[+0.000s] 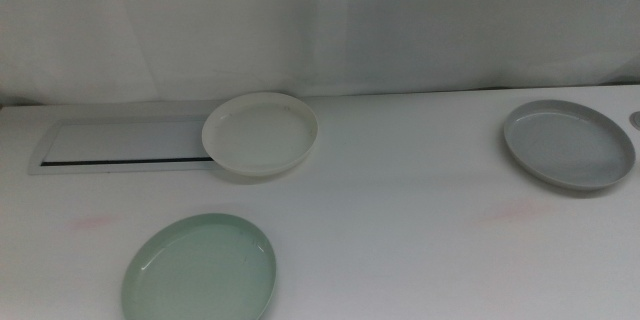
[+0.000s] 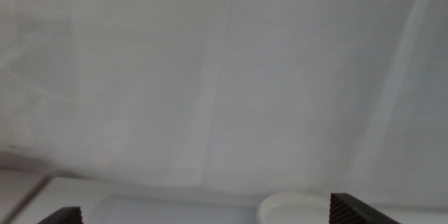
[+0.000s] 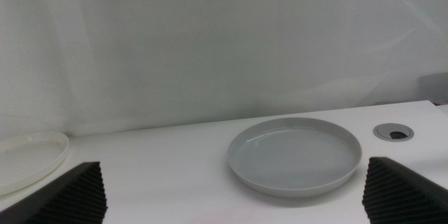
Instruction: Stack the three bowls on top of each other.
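Three bowls lie apart on the white table. The white bowl (image 1: 261,134) sits at the back centre-left, overlapping the end of a flat panel. Near the front edge on the left lies the mint green bowl (image 1: 200,269). The light grey bowl (image 1: 569,144) is at the right. Neither arm shows in the middle view. In the right wrist view the grey bowl (image 3: 295,155) lies ahead of my right gripper (image 3: 234,199), whose jaws stand wide apart and empty; the white bowl (image 3: 28,157) shows at the side. My left gripper (image 2: 206,217) is open, with the white bowl's rim (image 2: 290,206) just ahead.
A flat white rectangular panel with a dark slot (image 1: 120,145) lies at the back left. A round grommet hole (image 3: 394,132) sits in the table beyond the grey bowl. A white curtain (image 1: 320,20) backs the table.
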{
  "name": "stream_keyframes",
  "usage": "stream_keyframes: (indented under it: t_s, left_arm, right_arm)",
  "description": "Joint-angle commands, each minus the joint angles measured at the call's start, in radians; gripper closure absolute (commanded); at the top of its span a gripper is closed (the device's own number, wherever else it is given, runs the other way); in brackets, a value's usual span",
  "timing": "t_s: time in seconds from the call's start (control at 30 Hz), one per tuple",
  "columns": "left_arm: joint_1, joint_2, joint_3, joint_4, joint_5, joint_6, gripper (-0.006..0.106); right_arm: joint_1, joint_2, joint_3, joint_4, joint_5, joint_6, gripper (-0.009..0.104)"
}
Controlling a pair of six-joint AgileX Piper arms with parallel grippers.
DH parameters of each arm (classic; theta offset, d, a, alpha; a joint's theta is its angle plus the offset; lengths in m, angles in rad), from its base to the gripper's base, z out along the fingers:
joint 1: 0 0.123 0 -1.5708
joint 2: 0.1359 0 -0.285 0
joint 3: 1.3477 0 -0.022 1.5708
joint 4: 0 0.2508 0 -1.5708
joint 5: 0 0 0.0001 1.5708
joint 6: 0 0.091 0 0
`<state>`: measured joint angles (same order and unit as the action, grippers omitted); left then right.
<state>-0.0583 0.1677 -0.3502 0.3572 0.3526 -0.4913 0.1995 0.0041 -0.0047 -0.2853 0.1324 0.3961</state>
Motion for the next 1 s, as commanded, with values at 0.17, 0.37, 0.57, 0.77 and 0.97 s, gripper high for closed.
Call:
stream_keyframes:
  t_s: [0.17, 0.37, 0.57, 0.77, 0.97]
  left_arm:
    - [0.000, 0.255, -0.273, -0.179, 0.163, 0.193, 0.010]
    - [0.000, 0.473, -0.430, -0.303, 0.449, 0.273, 0.010]
    - [0.000, 0.729, -0.566, -0.320, 0.650, 0.289, 0.010]
    - [0.000, 0.919, -0.593, -0.313, 0.682, 0.284, 0.010]
    - [0.000, 1.039, -0.591, -0.309, 0.637, 0.257, 0.010]
  right_arm:
    - [0.002, -0.023, 0.041, -0.011, -0.012, -0.005, -0.008]
    - [0.002, -0.023, 0.041, -0.011, -0.012, -0.005, -0.008]
    - [0.002, -0.023, 0.041, -0.011, -0.012, -0.005, -0.008]
    - [0.002, -0.023, 0.041, -0.011, -0.012, -0.005, -0.008]
    - [0.002, -0.023, 0.041, -0.011, -0.012, -0.005, -0.008]
